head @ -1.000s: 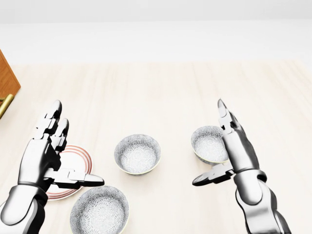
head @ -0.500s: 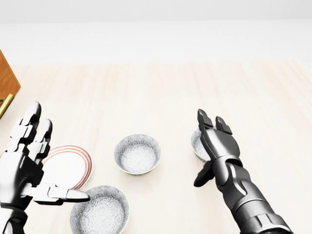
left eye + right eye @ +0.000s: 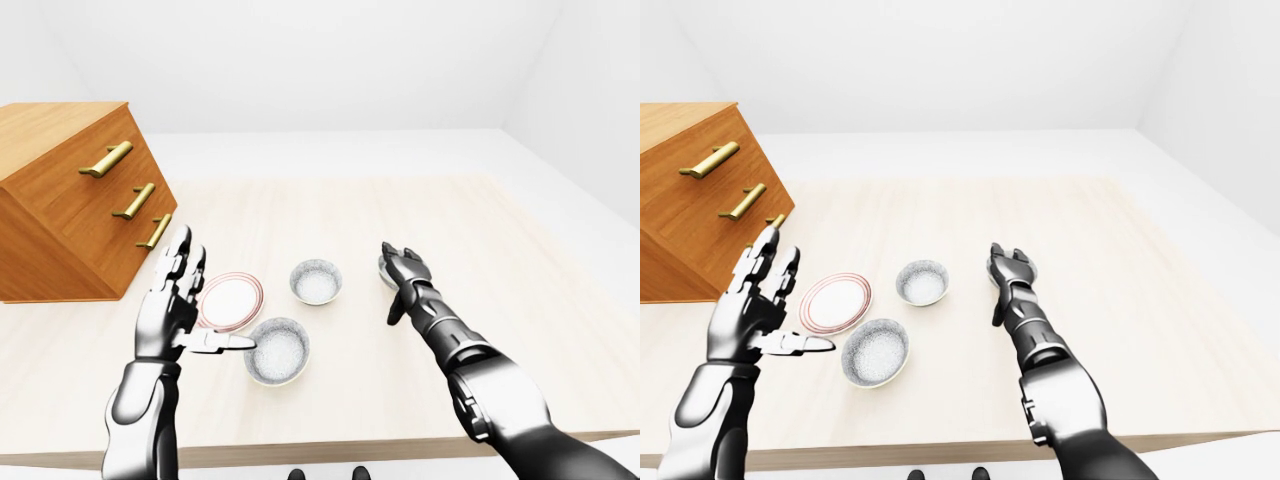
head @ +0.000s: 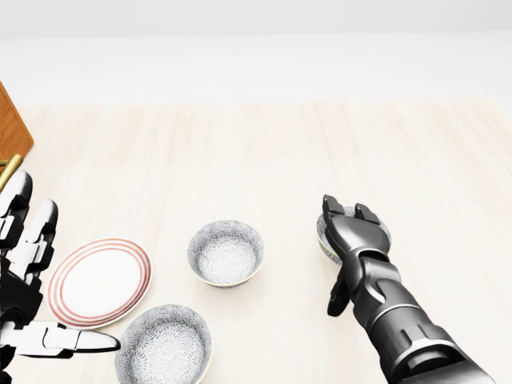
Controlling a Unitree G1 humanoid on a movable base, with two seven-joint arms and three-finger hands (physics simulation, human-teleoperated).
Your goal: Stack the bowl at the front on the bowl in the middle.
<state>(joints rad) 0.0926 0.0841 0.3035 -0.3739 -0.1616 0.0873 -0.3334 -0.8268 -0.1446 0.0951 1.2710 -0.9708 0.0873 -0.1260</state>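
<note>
The front bowl [image 4: 164, 348], speckled grey, sits at the bottom of the head view. The middle bowl [image 4: 226, 252] stands above and right of it, empty. My left hand [image 3: 205, 305] is held open and upright to the left of the front bowl, thumb pointing at its rim, touching nothing. My right hand [image 4: 339, 260] lies palm down over a third speckled bowl [image 4: 322, 238] at the right, fingers draped over its rim and thumb hanging apart. Most of that bowl is hidden by the hand.
A white plate with red rings [image 4: 98, 282] lies left of the middle bowl, beside my left hand. A wooden dresser with brass handles [image 3: 70, 200] stands on the table's left part. The table's near edge [image 3: 330, 448] runs just below the front bowl.
My left hand has drawn left and down, uncovering the plate. My right hand has tipped over palm down and sunk onto the right bowl. The bowls have not moved.
</note>
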